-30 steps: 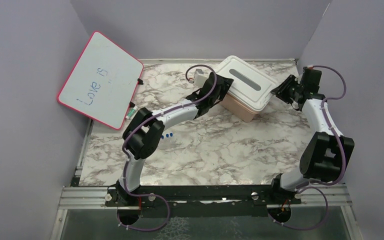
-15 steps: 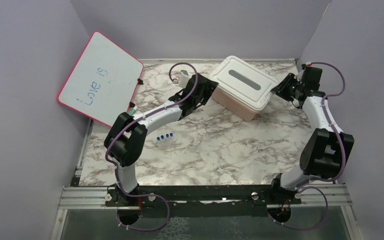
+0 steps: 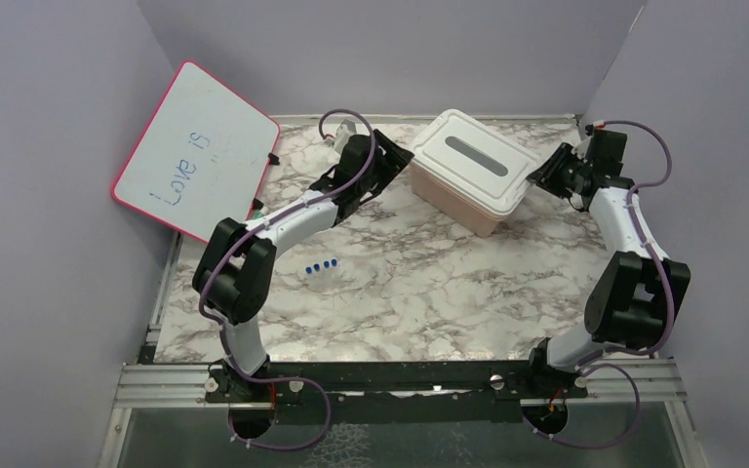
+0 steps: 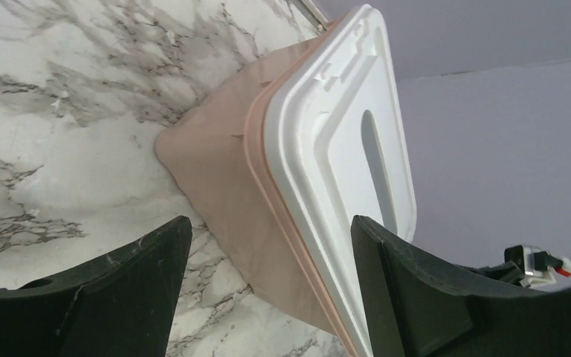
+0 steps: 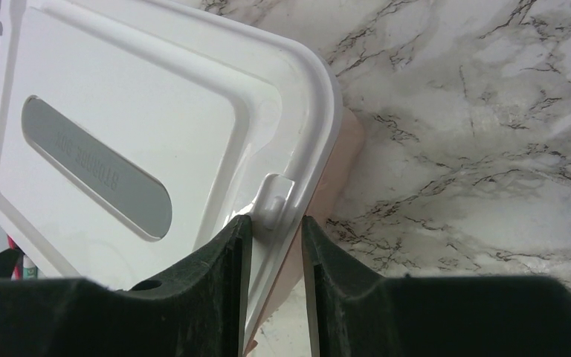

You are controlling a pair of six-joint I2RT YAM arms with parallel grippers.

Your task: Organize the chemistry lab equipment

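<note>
Black-fingered left gripper (image 4: 268, 230): jaws held wide apart, nothing gripped; kept just short of the left corner of the pink box (image 4: 215, 163)
Black-fingered right gripper (image 5: 275, 223): fingers closed onto the tab (image 5: 273, 195) at the corner of the white lid (image 5: 119, 74), which is seated on the box
Row of blue caps (image 3: 322, 265): laid on the marble table (image 3: 449, 283), beside the left arm's elbow and well apart from both grippers
Hidden: the box contents are covered by the lid; the lid's far edge is cut off in the right wrist view; a few small items (image 3: 255, 220) are half tucked behind the lower edge of the whiteboard (image 3: 195, 156) and cannot be identified
Hard to make out: the caps are seen only as tiny dots from above
Changed: the left gripper has been drawn back leftward from the box and its jaws widened; the right gripper has been kept at the same corner; box and caps lie as before
Counts: two grippers, one box, one lid, one whiteboard, four caps as far as can be counted
</note>
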